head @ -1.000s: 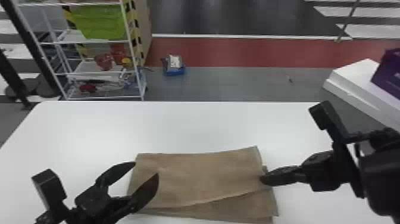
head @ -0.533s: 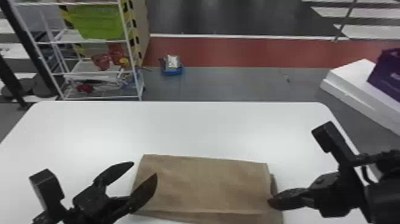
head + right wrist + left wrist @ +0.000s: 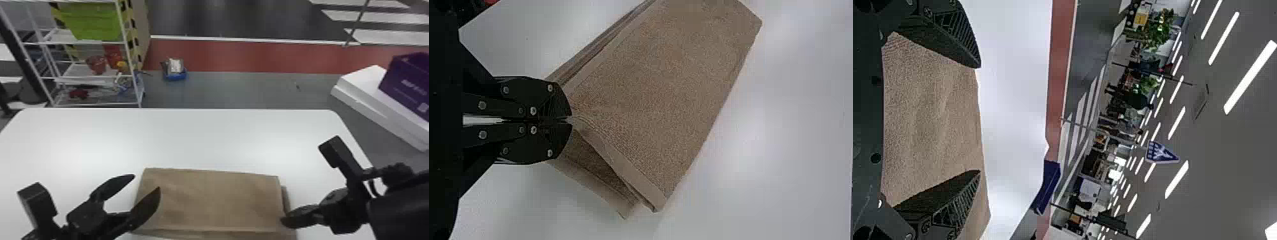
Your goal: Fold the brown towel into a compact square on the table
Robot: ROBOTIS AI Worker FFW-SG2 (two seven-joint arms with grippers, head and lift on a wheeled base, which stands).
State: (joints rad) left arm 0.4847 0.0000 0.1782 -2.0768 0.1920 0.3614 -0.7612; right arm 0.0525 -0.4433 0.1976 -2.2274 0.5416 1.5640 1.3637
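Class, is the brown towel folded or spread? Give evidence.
Folded: an upper layer of the brown towel lies over another, edges offset.

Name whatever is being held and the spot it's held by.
The right hand pinches the brown towel at the near corner of its right end; the open left hand holds nothing.

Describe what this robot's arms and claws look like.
The right arm is black, with a thin dark cable looping near its wrist. The left claw and right claw are black too, each with a blocky black housing mounted by it. The left one's tapered fingers carry a ridged, lattice-like pattern; the right one's are dotted with round silvery screw heads.
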